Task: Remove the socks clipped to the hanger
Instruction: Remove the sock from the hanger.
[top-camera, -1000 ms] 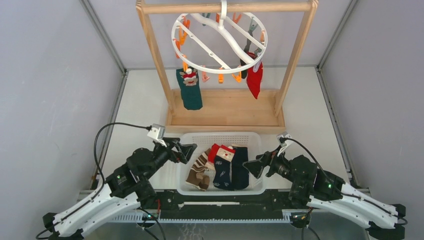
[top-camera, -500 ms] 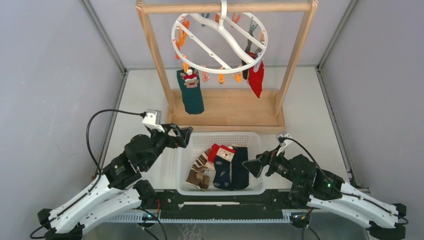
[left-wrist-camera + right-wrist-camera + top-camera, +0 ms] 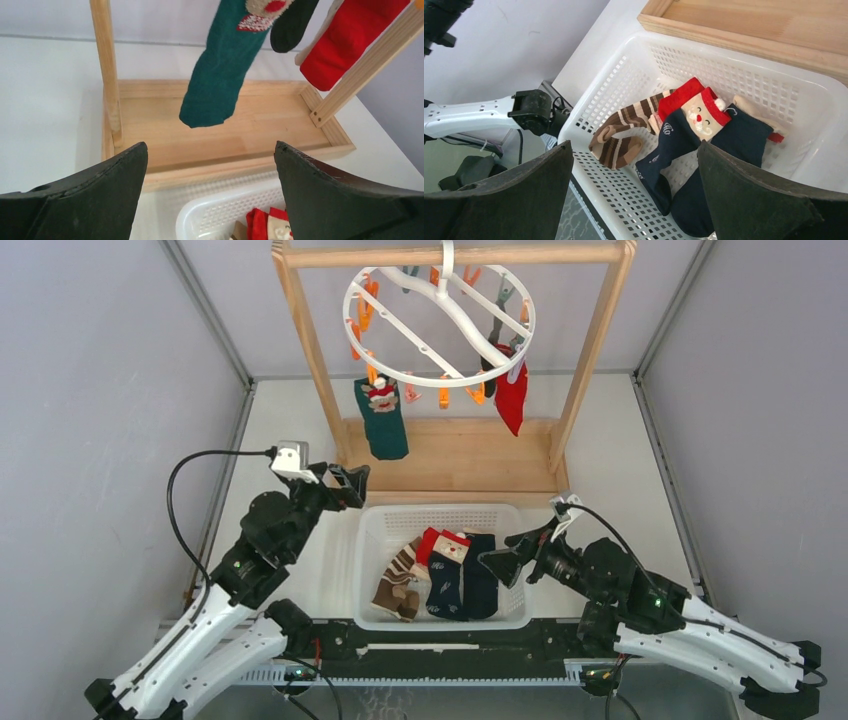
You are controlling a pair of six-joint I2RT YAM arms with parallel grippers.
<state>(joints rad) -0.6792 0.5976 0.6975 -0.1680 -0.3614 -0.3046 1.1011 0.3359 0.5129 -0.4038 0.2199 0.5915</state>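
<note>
The round white hanger (image 3: 440, 312) hangs by its hook from the wooden rack's top bar, with orange clips around its ring. A dark green sock (image 3: 381, 418) (image 3: 220, 75) with a Christmas figure hangs at its left. A red sock (image 3: 511, 392) (image 3: 350, 42) and a black sock (image 3: 292, 25) hang at its right. My left gripper (image 3: 350, 485) (image 3: 210, 160) is open and empty, below and in front of the green sock. My right gripper (image 3: 505, 562) (image 3: 634, 165) is open and empty over the basket's right side.
A white plastic basket (image 3: 372, 525) (image 3: 614, 90) between the arms holds striped, navy and Santa socks. The wooden rack (image 3: 310, 350) has a flat base tray (image 3: 450, 455) (image 3: 250, 130) just behind the basket. Grey walls close in both sides.
My left arm has lifted and reached forward toward the green sock, its gripper still open. My right gripper has risen a little over the basket.
</note>
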